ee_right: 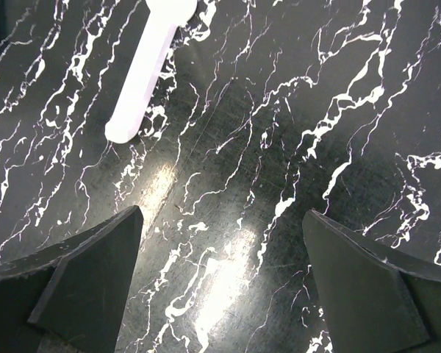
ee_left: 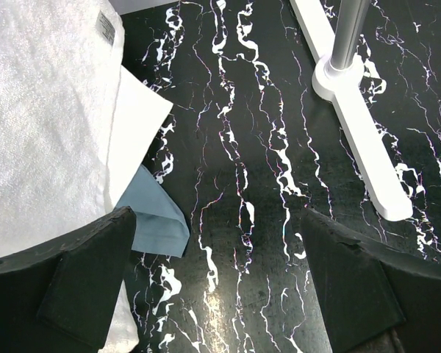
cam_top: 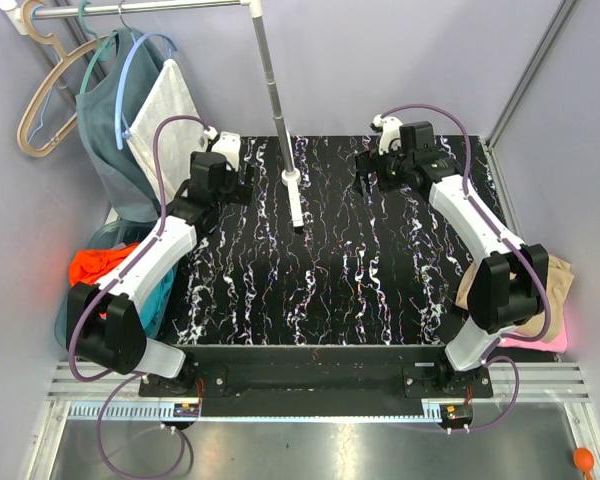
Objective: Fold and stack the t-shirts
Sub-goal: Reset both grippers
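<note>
Black fingers (ee_left: 81, 287) fill the bottom corners of both wrist views. The left gripper (ee_left: 217, 257) stands spread wide over the bare marbled table (ee_left: 264, 184). The right gripper (ee_right: 220, 250) is just as wide, and neither has anything between its jaws.

From above, the two grippers sit in the upper part of the frame, one on each side of the white rack foot (cam_top: 295, 205). No shirt lies on the work surface yet.

- **Left edge:** the orange t-shirt (cam_top: 100, 265) is bunched over teal cloth (cam_top: 163, 300), likely another shirt, beside the left arm.
- **Right edge:** the tan t-shirt (cam_top: 552, 280) lies on the pink t-shirt (cam_top: 545, 340), partly behind the right arm's elbow.
- **Upper left:** a grey-blue garment (cam_top: 105, 120) and a white towel (cam_top: 165, 110) hang there.

The step in hand looks to be fetching a first shirt. It would pay to take only the top garment of a pile and pinch it at the collar or a shoulder seam, not at a loose bunch. Drawing it to the middle of the table, away from the rack foot, would let both grippers spread it flat before folding.
</note>
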